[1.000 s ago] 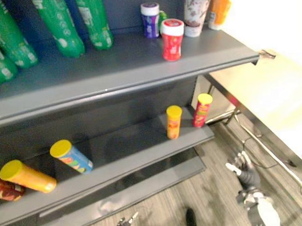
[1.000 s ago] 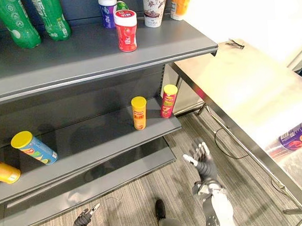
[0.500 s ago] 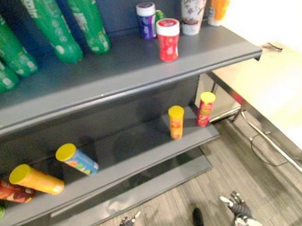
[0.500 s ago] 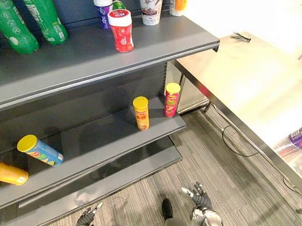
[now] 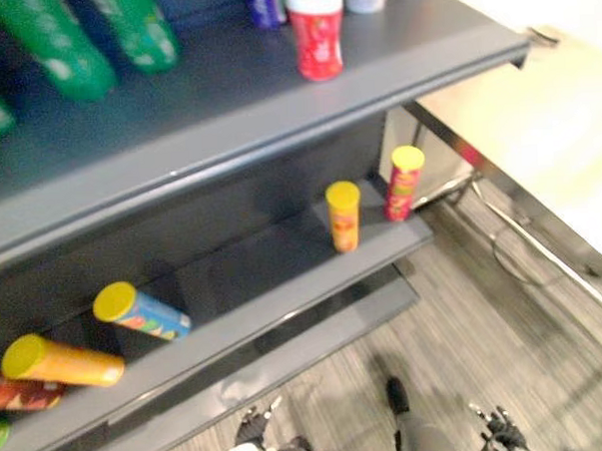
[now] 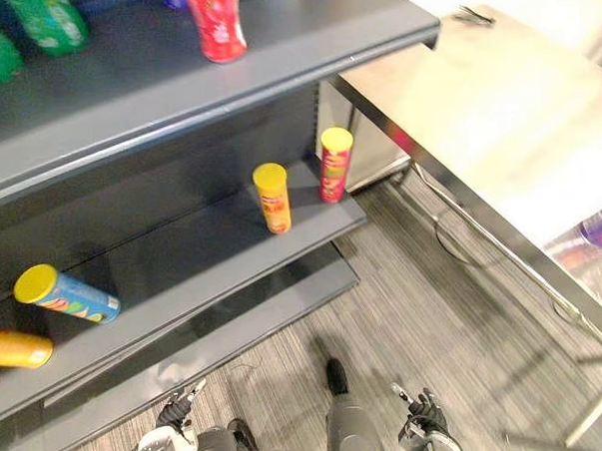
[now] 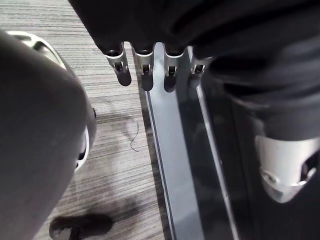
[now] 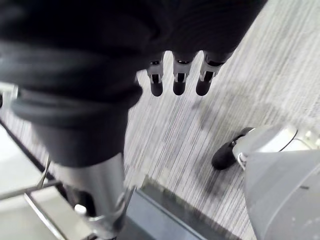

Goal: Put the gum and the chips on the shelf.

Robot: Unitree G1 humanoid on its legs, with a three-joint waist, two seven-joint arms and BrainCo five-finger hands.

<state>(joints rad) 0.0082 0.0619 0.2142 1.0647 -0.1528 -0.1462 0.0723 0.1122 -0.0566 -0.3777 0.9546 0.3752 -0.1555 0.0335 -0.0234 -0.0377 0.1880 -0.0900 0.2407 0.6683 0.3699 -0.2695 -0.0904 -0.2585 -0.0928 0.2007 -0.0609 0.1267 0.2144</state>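
Observation:
A red gum canister [image 5: 315, 30] stands on the upper grey shelf [image 5: 275, 97], with a purple canister [image 5: 266, 2] behind it. On the lower shelf [image 6: 213, 259] an orange chips can [image 5: 343, 216] and a red chips can [image 5: 403, 183] stand upright near the right end. My left hand [image 6: 174, 411] hangs low over the floor, open and holding nothing, its fingers [image 7: 144, 70] straight. My right hand [image 6: 421, 420] also hangs low at the bottom right, open and holding nothing, with straight fingers [image 8: 179, 80].
Green bottles [image 5: 53, 47] stand at the upper shelf's left. A blue can [image 5: 140, 312], an orange can [image 5: 59, 361] and a red can [image 5: 19, 393] stand on the lower shelf's left. A steel table [image 6: 497, 127] to the right carries a purple-labelled item [image 6: 599, 240].
The camera has tilted downward, so the shelves sit higher in the picture. My right hand has dropped from beside the lower shelf to low by my side.

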